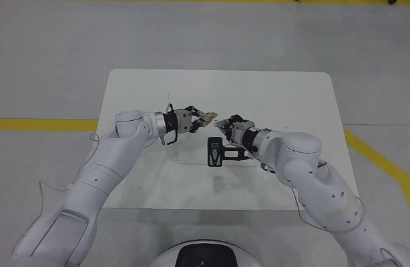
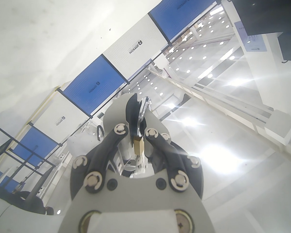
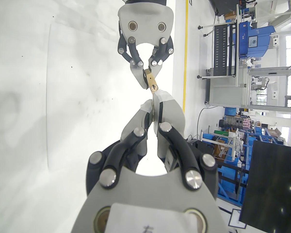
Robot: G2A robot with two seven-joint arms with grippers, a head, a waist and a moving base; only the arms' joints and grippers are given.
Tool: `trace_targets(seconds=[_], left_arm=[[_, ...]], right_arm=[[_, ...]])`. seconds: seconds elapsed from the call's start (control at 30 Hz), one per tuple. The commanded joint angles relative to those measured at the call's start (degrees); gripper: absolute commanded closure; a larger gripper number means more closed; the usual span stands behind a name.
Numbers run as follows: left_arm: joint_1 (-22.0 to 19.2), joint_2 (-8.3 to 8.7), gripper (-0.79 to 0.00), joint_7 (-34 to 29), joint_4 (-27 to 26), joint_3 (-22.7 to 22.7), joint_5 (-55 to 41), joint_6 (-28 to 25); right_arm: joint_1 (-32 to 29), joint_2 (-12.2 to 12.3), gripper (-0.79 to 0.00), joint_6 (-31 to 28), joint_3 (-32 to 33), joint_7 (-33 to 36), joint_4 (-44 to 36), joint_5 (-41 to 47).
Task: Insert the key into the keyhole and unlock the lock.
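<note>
A small brass lock (image 3: 150,79) is held above the white table (image 1: 278,93) with my left gripper (image 3: 149,83) shut on its body. Its keyhole end (image 3: 154,88) points at the right gripper. In the top view the lock (image 1: 208,119) sticks out of the left gripper (image 1: 199,119) near the table's middle. My right gripper (image 3: 152,101) is shut on the flat silver key (image 3: 153,112), edge-on between its pads, and the key's tip is still short of the keyhole. In the left wrist view the brass body (image 2: 138,146) sits deep between the fingers. The right gripper (image 1: 225,126) faces the left one closely.
A black stand (image 1: 215,152) rests on the table just in front of the two grippers, on a thin clear mat (image 1: 188,150). The table's far half and both sides are bare. A yellow floor line (image 1: 38,124) runs past the table.
</note>
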Motion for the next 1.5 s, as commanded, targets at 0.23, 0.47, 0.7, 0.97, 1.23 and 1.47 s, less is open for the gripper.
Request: trace_targets(seconds=[0.23, 0.47, 0.7, 0.97, 1.23, 1.47], left_arm=[[-1.6, -0.94, 0.0, -1.2, 2.4, 1.6, -0.4, 0.6], [-2.7, -1.53, 0.0, -2.5, 4.5, 2.3, -0.8, 1.0], [-3.4, -1.93, 0.0, -4.0, 5.7, 3.0, -0.3, 1.2], [-3.8, -2.2, 0.0, -5.1, 6.3, 3.5, 0.6, 0.7], [-3.6, -2.22, 0.0, -4.9, 5.9, 3.6, 2.8, -1.4], [-2.9, -2.13, 0.0, -2.0, 5.2, 2.7, 4.1, -4.7]], right_arm=[[1.1, -0.9, 0.0, -0.1, -1.9, 5.5, 0.2, -0.3], [1.8, -1.4, 0.0, -0.8, -2.6, 7.2, 0.8, 0.9], [2.3, -1.9, 0.0, -1.1, -2.8, 9.5, 1.5, 1.6], [2.0, -2.2, 0.0, -2.1, -2.8, 11.0, 1.5, 2.1], [1.4, -2.4, 0.0, -3.0, -3.0, 13.8, 0.7, 1.2], [0.9, -2.7, 0.0, -2.5, -3.4, 15.6, -0.7, 0.3]])
